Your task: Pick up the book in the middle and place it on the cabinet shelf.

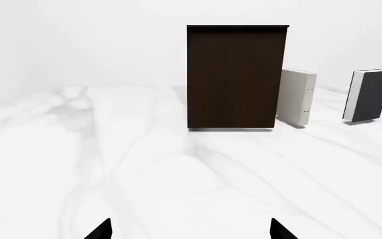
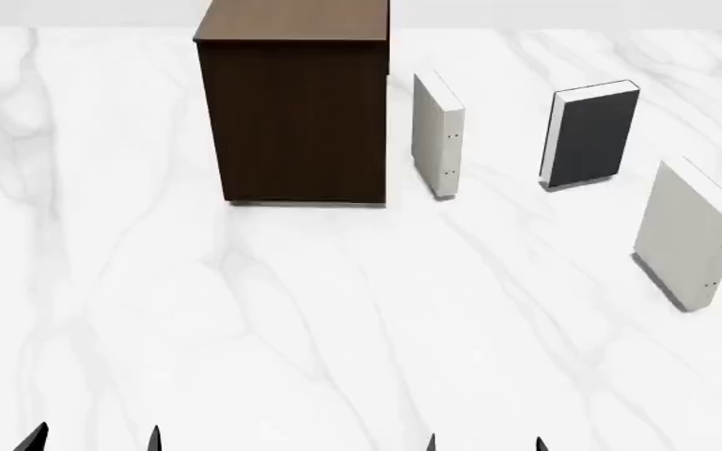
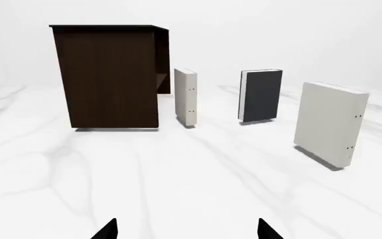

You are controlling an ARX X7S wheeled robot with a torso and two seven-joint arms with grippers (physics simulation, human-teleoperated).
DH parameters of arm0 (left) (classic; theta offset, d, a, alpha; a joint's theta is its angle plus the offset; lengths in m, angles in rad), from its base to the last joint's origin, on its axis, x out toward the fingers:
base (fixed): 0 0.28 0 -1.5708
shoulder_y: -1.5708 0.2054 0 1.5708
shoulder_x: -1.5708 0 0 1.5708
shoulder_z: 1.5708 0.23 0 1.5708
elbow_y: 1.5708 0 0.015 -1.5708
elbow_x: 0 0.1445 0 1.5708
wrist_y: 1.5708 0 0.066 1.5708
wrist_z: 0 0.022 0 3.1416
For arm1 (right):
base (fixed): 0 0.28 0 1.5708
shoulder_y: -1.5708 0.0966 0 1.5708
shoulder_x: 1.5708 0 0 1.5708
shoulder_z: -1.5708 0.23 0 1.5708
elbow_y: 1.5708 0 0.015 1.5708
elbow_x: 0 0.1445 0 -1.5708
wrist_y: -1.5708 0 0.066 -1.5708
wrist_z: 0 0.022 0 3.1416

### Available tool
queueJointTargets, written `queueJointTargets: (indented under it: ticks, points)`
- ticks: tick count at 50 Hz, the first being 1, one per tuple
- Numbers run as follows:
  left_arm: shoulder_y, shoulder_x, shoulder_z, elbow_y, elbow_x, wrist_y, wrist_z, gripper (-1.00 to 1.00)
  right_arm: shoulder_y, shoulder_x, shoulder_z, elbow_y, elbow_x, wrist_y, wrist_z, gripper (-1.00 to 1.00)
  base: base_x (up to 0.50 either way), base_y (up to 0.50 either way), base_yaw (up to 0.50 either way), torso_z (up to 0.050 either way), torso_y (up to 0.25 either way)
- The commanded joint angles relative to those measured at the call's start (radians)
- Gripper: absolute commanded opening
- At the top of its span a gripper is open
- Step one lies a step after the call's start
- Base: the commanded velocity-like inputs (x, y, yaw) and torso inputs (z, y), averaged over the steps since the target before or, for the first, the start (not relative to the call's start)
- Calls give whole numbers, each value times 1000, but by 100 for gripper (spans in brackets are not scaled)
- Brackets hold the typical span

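White marble runs out in every direction under a blank pale backdrop, with nothing cluttering the near stretch. Both grippers sit low at the near edge, the left gripper (image 2: 91,440) and the right gripper (image 2: 484,443) each with its fingertips spread wide and holding nothing.

Well ahead of the right gripper and a little to its outer side stands the grey book (image 2: 590,133), upright, its white pages turned toward the cabinet. One pale binder (image 2: 436,136) stands between it and the cabinet (image 2: 296,117); a second binder (image 2: 691,232) stands nearer, further out on the right.

My worry is the approach: the near binder sits close to the right arm's path, and a brushing elbow could topple it. The book itself stands free, so a nudge before the fingers close would likely tip it flat.

Room is generous otherwise. The cabinet top (image 2: 298,21) looks bare, though only part shows; its far edge is cut off.
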Motion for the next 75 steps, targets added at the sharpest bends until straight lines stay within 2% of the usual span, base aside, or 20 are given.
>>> queueJointTargets:
  ticks: [1, 14, 17, 28, 34, 41, 45, 54, 62, 75]
  points:
    - [1, -16, 23, 7, -8, -5, -20, 100, 2, 16, -25, 6, 8, 1, 21, 100, 0, 0, 0, 0, 0]
    - [-6, -53, 75, -13, -14, 8, -69, 100, 7, 49, -62, 9, 44, 3, 70, 100, 0, 0, 0, 0, 0]
    - [-7, -58, 85, 6, -6, -30, -82, 100, 8, 55, -67, 10, 55, 2, 72, 100, 0, 0, 0, 0, 0]
    - [43, -80, 101, 95, -29, 27, -93, 100, -4, 66, -67, -17, 79, -29, 107, 100, 0, 0, 0, 0, 0]
    - [76, -101, 100, 236, -37, 8, -101, 100, -31, 69, -59, -107, 112, -26, 124, 100, 0, 0, 0, 0, 0]
    - [98, -125, 86, 429, -65, -91, -117, 100, -53, 84, -76, -343, 122, 61, 151, 100, 0, 0, 0, 0, 0]
    - [99, -141, 97, 542, -31, -134, -131, 100, -52, 98, -83, -492, 110, 133, 176, 100, 0, 0, 0, 0, 0]
    - [88, -155, 109, 734, -36, -240, -140, 100, -39, 120, -94, -701, 134, 254, 205, 100, 0, 0, 0, 0, 0]
    - [85, -165, 115, 799, -36, -266, -149, 100, -28, 136, -101, -806, 143, 320, 226, 100, 0, 0, 0, 0, 0]
    - [72, -169, 126, 814, -41, -285, -166, 100, -15, 153, -123, -802, 127, 356, 250, 100, 0, 0, 0, 0, 0]
